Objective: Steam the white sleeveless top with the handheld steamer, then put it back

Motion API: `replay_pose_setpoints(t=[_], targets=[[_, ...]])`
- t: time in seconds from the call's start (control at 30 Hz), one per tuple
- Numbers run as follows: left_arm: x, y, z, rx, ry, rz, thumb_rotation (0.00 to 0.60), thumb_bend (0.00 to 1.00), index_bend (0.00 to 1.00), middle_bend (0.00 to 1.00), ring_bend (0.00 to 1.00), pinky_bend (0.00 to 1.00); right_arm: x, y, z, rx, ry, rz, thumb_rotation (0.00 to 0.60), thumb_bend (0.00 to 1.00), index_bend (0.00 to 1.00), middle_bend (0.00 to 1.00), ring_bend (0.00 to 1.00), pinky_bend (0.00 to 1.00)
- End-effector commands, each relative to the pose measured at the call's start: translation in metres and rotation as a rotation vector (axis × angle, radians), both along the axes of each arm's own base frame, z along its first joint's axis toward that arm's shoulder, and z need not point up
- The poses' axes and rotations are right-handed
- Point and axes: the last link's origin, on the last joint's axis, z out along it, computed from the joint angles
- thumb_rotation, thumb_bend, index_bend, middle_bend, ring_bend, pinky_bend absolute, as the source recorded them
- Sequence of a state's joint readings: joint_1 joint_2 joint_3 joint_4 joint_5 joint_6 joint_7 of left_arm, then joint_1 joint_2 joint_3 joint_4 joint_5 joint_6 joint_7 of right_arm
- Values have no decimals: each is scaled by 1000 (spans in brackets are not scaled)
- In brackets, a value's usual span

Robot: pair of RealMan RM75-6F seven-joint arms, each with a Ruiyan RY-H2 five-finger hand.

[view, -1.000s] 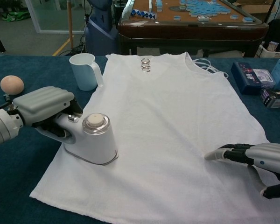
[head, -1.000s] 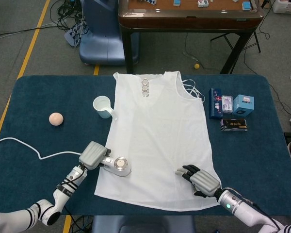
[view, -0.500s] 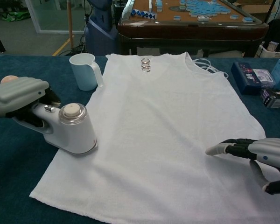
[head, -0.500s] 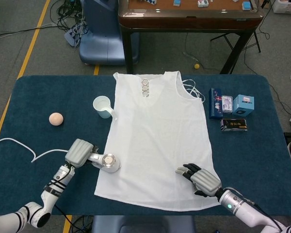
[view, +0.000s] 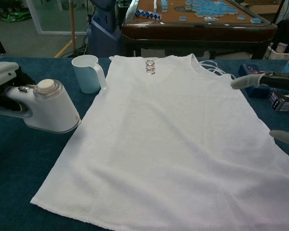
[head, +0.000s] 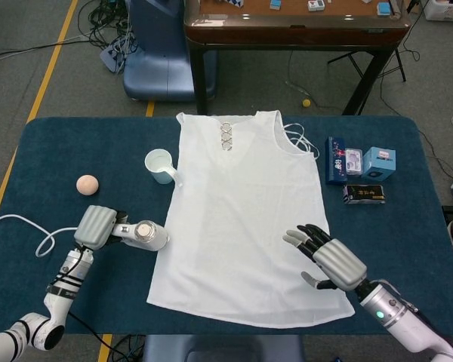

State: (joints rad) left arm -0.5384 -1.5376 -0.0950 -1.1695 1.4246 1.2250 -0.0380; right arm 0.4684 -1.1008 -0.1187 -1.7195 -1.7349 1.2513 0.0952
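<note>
Your white sleeveless top [head: 245,219] lies spread flat down the middle of the blue table [head: 408,226], neckline with its ring trim [head: 226,136] at the far edge and hem toward you, with only soft ripples showing near the hem. The handheld steamer [view: 50,108] is held in the air off the fabric now, just beside the top's left edge above bare blue cloth, and your left hand [head: 96,226] is wrapped around its handle, its white cord [head: 23,226] trailing off to the left. Your right hand [head: 328,260] hovers above the lower right part of the top, fingers spread and holding nothing; in the chest view only its fingertips [view: 245,81] show at the right side. So by my read the pass over the garment looks finished and you're in the put-back leg; what's left is to settle the steamer and let go of the handle. The white measuring cup [head: 160,166] stands near the top's upper left edge, a peach-coloured ball [head: 87,184] further left, and a few small boxes [head: 360,170] sit to the right, all clear of your path.
</note>
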Motion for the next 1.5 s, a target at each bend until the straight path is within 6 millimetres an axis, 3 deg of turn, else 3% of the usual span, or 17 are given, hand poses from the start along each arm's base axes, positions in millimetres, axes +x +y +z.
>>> replay_pose_setpoints(t=[0.03, 0.27, 0.67, 0.97, 1.07, 1.23, 1.33, 1.5], targets=[[-14, 5, 5, 20, -7, 34, 600, 201, 927, 850, 710, 737, 14, -2, 36, -134, 12, 39, 600, 226, 0, 101, 28, 51], [-39, 15, 5, 37, -9, 95, 600, 201, 919, 840, 700, 724, 12, 3, 64, -232, 18, 6, 600, 194, 0, 101, 28, 51], [-66, 24, 0, 47, 26, 153, 600, 198, 877, 768, 652, 696, -3, 10, 70, -242, 25, -43, 600, 192, 0, 101, 29, 51], [-70, 21, -2, 36, 53, 168, 600, 198, 580, 583, 480, 613, -4, 9, 71, -245, 17, -39, 600, 192, 0, 101, 29, 51], [-72, 19, -1, 34, 64, 184, 600, 198, 477, 477, 402, 557, -5, 9, 72, -246, 14, -39, 600, 192, 0, 101, 28, 51], [-71, 16, 1, 34, 74, 208, 600, 157, 213, 222, 195, 410, -7, 9, 73, -249, 10, -44, 600, 192, 0, 101, 28, 51], [-69, 12, 4, 35, 79, 215, 600, 126, 105, 139, 120, 337, -8, 8, 74, -253, 6, -45, 600, 192, 0, 101, 29, 51], [-66, 6, 13, 34, 73, 235, 600, 109, 59, 101, 94, 298, -10, 5, 77, -265, 2, -53, 600, 192, 0, 101, 28, 51]])
